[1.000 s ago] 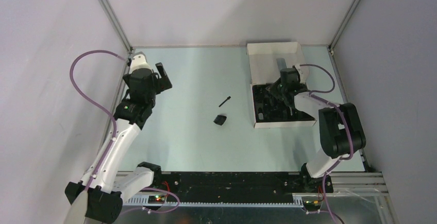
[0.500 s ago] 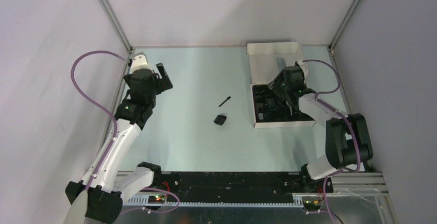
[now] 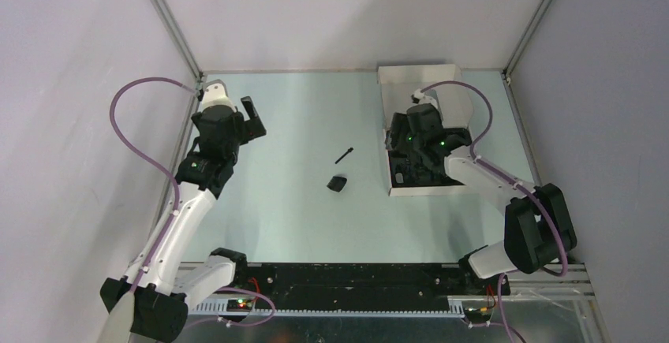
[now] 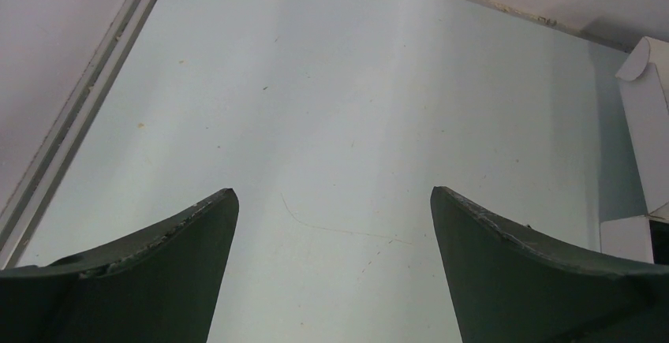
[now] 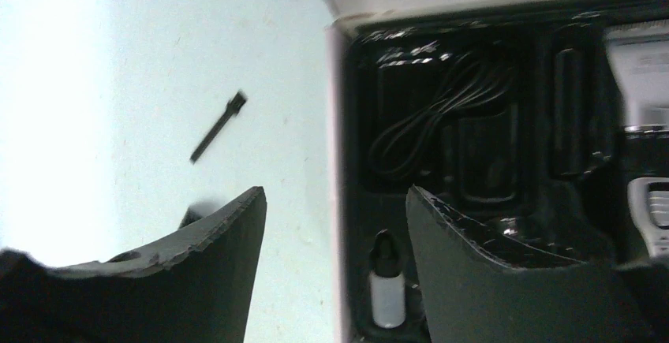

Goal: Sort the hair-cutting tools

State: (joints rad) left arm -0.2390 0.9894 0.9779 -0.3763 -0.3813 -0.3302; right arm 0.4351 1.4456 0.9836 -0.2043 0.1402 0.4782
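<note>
Hair-cutting tools (image 3: 404, 173) mostly in the black tray of the white box (image 3: 418, 75), clipper (image 5: 643, 67) and coiled cord (image 5: 442, 114) among them. Left of the box, on the desk (image 3: 292, 114): thin stick-brush (image 3: 344, 155) and black comb attachment (image 3: 338, 183) (near each other, well apart from the box). Right hand (image 5: 335, 201) over the box's left edge, fingers apart, holding nothing. Left hand (image 4: 334, 201) far left of the box, spread wide, empty.

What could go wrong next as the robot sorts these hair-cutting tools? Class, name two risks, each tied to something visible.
The open right gripper hangs over the box wall, which shows between its fingers; lowering there could strike or shove it. The thin stick-brush lies flat on the table, so fingers may slip off it or flick it away.
</note>
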